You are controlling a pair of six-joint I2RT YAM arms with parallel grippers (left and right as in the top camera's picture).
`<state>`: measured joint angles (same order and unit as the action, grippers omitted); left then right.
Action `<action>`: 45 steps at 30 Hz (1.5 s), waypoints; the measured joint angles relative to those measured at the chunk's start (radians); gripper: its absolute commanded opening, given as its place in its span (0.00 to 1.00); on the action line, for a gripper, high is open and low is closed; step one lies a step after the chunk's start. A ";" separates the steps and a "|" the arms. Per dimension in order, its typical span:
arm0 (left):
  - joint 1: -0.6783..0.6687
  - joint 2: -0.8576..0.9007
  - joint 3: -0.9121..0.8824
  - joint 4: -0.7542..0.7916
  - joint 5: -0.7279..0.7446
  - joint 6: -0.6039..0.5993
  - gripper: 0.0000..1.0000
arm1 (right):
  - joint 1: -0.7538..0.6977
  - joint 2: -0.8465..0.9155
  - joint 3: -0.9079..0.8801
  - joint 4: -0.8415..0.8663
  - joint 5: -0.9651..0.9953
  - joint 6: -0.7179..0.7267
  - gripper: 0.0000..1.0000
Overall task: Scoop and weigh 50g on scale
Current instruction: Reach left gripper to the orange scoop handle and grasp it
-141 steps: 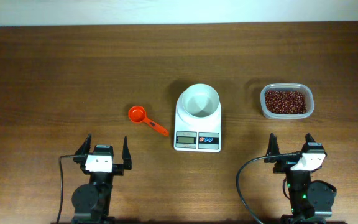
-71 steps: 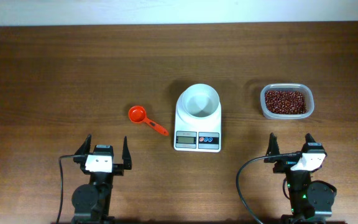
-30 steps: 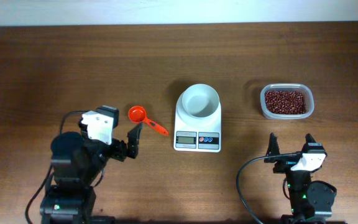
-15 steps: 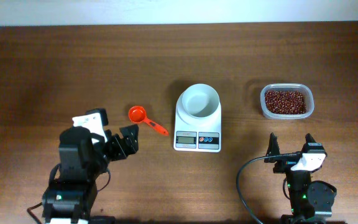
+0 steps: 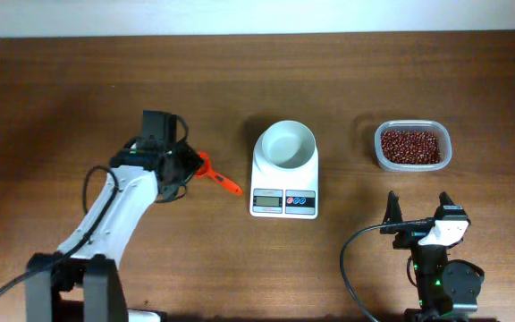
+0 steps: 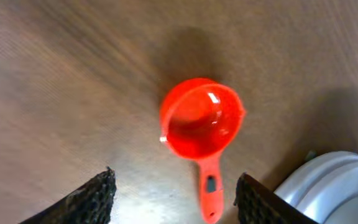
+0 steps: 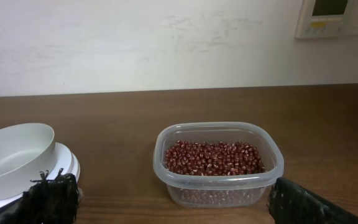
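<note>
From above, the left claw (image 5: 189, 166) hovers over the orange scoop (image 5: 224, 182) beside the scale (image 5: 284, 183). The beans (image 5: 409, 146) sit in their tub (image 5: 378, 145) further right, ahead of the right claw (image 5: 418, 213), whose jaws are wide apart. The left wrist camera shows jaws apart on either side of the handle (image 6: 209, 186), not touching it, and the scoop looks like light, stiff, slick plastic, best pinched mid-handle. The right wrist camera shows the beans loose and likely quick to spill.
</note>
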<state>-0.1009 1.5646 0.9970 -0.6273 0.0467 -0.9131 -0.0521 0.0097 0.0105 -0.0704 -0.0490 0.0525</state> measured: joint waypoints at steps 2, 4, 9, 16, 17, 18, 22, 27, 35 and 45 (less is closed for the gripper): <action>-0.034 0.031 0.002 0.021 -0.029 -0.063 0.59 | 0.000 0.000 0.000 0.000 0.000 0.000 0.99; -0.039 0.067 0.003 0.027 -0.040 -0.087 0.56 | 0.000 0.000 0.000 0.000 0.000 0.001 0.99; -0.039 0.164 0.003 0.087 -0.056 -0.105 0.51 | 0.000 0.000 0.000 0.000 0.000 0.000 0.99; -0.039 0.219 0.004 0.151 -0.104 -0.136 0.23 | 0.000 0.000 0.000 0.000 0.000 0.000 0.99; -0.039 0.230 0.004 0.165 -0.106 -0.143 0.08 | 0.000 0.000 0.000 0.000 0.000 0.000 0.99; -0.039 0.240 0.006 0.169 -0.108 -0.145 0.00 | 0.000 0.000 0.000 0.000 0.000 0.001 0.99; -0.039 0.248 0.010 0.175 -0.107 -0.147 0.00 | 0.000 0.000 0.000 0.000 0.000 0.001 0.99; -0.039 0.173 0.014 0.078 -0.103 -0.147 0.00 | 0.000 0.000 0.000 0.000 0.000 0.000 0.99; -0.039 -0.004 0.015 -0.021 -0.102 -0.055 0.00 | 0.000 0.000 0.000 0.000 0.000 0.000 0.99; -0.039 -0.311 0.015 -0.206 -0.175 -0.056 0.00 | 0.000 0.000 0.000 0.000 0.000 0.001 0.99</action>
<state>-0.1402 1.2537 1.0119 -0.8337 -0.1287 -0.9691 -0.0521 0.0101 0.0105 -0.0704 -0.0490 0.0532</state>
